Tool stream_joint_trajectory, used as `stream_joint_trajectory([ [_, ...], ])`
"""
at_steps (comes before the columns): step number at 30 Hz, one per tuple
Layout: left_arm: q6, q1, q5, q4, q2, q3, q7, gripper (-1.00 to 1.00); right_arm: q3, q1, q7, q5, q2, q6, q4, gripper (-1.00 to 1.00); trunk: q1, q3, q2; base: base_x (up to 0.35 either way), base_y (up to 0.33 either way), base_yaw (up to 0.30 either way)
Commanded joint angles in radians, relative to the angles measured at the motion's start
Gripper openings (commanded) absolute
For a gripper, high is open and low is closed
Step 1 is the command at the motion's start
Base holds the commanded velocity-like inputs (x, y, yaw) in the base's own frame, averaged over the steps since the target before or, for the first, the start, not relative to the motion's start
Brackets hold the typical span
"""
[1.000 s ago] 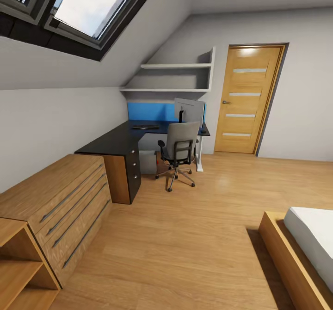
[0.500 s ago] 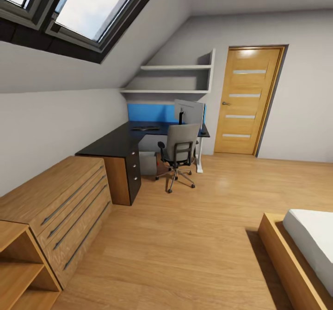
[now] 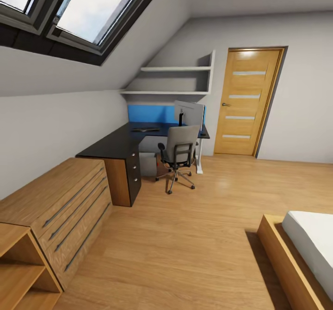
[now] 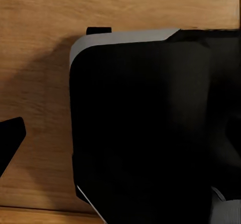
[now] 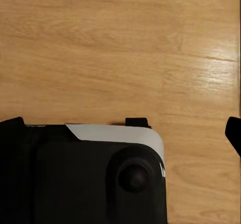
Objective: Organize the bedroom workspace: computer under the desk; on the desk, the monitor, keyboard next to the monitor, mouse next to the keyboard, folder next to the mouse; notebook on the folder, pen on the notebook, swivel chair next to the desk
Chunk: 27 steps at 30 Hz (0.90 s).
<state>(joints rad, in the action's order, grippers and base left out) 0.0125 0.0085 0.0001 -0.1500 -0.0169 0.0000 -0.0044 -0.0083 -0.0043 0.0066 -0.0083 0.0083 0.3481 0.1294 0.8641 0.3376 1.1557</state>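
Observation:
An L-shaped black desk (image 3: 115,142) stands in the far corner under the sloped ceiling. On it a monitor (image 3: 189,112) shows its grey back, and a flat dark keyboard (image 3: 144,128) lies in front of the blue wall panel. The grey swivel chair (image 3: 179,149) stands at the desk with its back toward me, hiding its seat. A pale box (image 3: 148,162) sits under the desk. Mouse, folder, notebook and pen are too small or hidden. My left gripper (image 4: 120,144) and right gripper (image 5: 120,134) hang over the floor and my own base, fingers wide apart, holding nothing.
A wooden dresser (image 3: 60,203) and an open shelf unit (image 3: 18,264) line the left wall. A bed (image 3: 305,250) sits at the right. A wooden door (image 3: 245,100) is past the desk. Wall shelves (image 3: 175,79) hang above it. Open wooden floor (image 3: 185,236) lies between.
The whole head view has shifted slightly as the camera moved, with the desk and chair a little lower in the picture. The room's things stay where they were.

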Motion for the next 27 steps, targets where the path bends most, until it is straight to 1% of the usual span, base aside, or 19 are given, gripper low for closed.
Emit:
stream_joint_trajectory([
  [1, 0.001, 0.001, 0.000, -0.010, 0.002, 0.000, 0.000, 1.00, -0.001, 0.000, 0.000, -0.001, 0.000, 0.008, 0.006, 1.00, -0.004, -0.002, -0.007, 0.000, 0.000, 0.000],
  [4, 0.001, 0.001, 0.000, -0.040, 0.005, 0.000, 0.000, 1.00, -0.001, 0.000, 0.000, -0.002, -0.001, 0.019, 0.033, 1.00, -0.015, -0.012, -0.028, 0.000, 0.000, 0.000],
  [5, 0.001, 0.001, 0.000, -0.062, 0.007, 0.000, 0.000, 1.00, -0.002, 0.000, 0.000, -0.003, -0.004, 0.022, 0.057, 1.00, -0.019, -0.015, -0.035, 0.000, 0.000, 0.000],
  [8, 0.001, -0.001, 0.000, -0.091, 0.011, 0.000, 0.000, 1.00, -0.002, 0.000, 0.000, -0.004, -0.009, 0.025, 0.097, 1.00, -0.031, -0.024, -0.056, 0.000, 0.000, 0.000],
  [10, 0.001, -0.014, 0.000, -0.125, 0.014, 0.000, 0.002, 1.00, -0.003, -0.001, 0.000, -0.005, -0.012, 0.026, 0.143, 1.00, -0.038, -0.031, -0.070, 0.000, 0.000, 0.000],
  [12, 0.001, -0.031, 0.000, -0.145, 0.014, 0.000, 0.004, 1.00, -0.003, -0.003, 0.000, -0.005, -0.013, 0.026, 0.169, 1.00, -0.046, -0.037, -0.084, 0.000, 0.000, 0.000],
  [13, 0.001, -0.052, 0.000, -0.162, 0.015, 0.000, 0.006, 1.00, -0.004, -0.008, 0.000, -0.005, -0.013, 0.026, 0.194, 1.00, -0.050, -0.040, -0.091, 0.000, 0.000, 0.000],
  [15, 0.001, -0.075, 0.000, -0.175, 0.016, 0.000, 0.007, 1.00, -0.004, -0.015, 0.000, -0.005, -0.014, 0.026, 0.216, 1.00, -0.058, -0.046, -0.105, 0.000, 0.000, 0.000],
  [16, 0.001, -0.102, 0.000, -0.183, 0.019, 0.000, 0.008, 1.00, -0.004, -0.025, -0.001, -0.005, -0.014, 0.026, 0.233, 1.00, -0.061, -0.049, -0.112, 0.000, 0.000, 0.000],
  [17, 0.000, -0.118, 0.000, -0.186, 0.021, 0.000, 0.008, 1.00, -0.004, -0.031, -0.001, -0.005, -0.014, 0.025, 0.239, 1.00, -0.065, -0.052, -0.119, 0.000, 0.000, 0.000],
  [18, 0.000, -0.152, 0.000, -0.190, 0.030, 0.000, 0.009, 1.00, -0.005, -0.047, -0.002, -0.006, -0.015, 0.025, 0.248, 1.00, -0.069, -0.056, -0.126, 0.000, 0.000, 0.000],
  [20, -0.001, -0.188, 0.002, -0.193, 0.042, 0.001, 0.009, 1.00, -0.005, -0.070, -0.005, -0.006, -0.016, 0.025, 0.253, 1.00, -0.077, -0.062, -0.140, 0.000, 0.000, 0.000],
  [21, -0.001, -0.219, 0.008, -0.195, 0.055, 0.001, 0.010, 1.00, -0.006, -0.097, -0.012, -0.006, -0.021, 0.025, 0.255, 1.00, -0.081, -0.065, -0.147, 0.000, 0.000, 0.000],
  [22, -0.002, -0.256, 0.059, -0.197, 0.069, 0.009, 0.010, 1.00, -0.007, -0.146, -0.049, -0.007, -0.034, 0.025, 0.256, 1.00, -0.084, -0.068, -0.154, 0.000, 0.000, 0.000],
  [23, -0.003, -0.261, 0.081, -0.197, 0.071, 0.014, 0.010, 1.00, -0.007, -0.155, -0.061, -0.007, -0.038, 0.024, 0.256, 1.00, -0.088, -0.071, -0.161, 0.000, 0.000, 0.000],
  [24, -0.004, -0.268, 0.133, -0.195, 0.074, 0.027, 0.010, 1.00, -0.007, -0.171, -0.089, -0.007, -0.044, 0.024, 0.256, 1.00, -0.092, -0.074, -0.168, 0.000, 0.000, 0.000],
  [26, -0.005, -0.273, 0.191, -0.192, 0.075, 0.040, 0.007, 1.00, -0.007, -0.186, -0.116, -0.008, -0.048, 0.022, 0.256, 1.00, -0.100, -0.081, -0.182, 0.000, 0.000, 0.000],
  [27, -0.005, -0.276, 0.242, -0.190, 0.077, 0.048, 0.004, 1.00, -0.007, -0.204, -0.134, -0.008, -0.051, 0.020, 0.254, 1.00, -0.104, -0.084, -0.189, 0.000, 0.000, 0.000],
])
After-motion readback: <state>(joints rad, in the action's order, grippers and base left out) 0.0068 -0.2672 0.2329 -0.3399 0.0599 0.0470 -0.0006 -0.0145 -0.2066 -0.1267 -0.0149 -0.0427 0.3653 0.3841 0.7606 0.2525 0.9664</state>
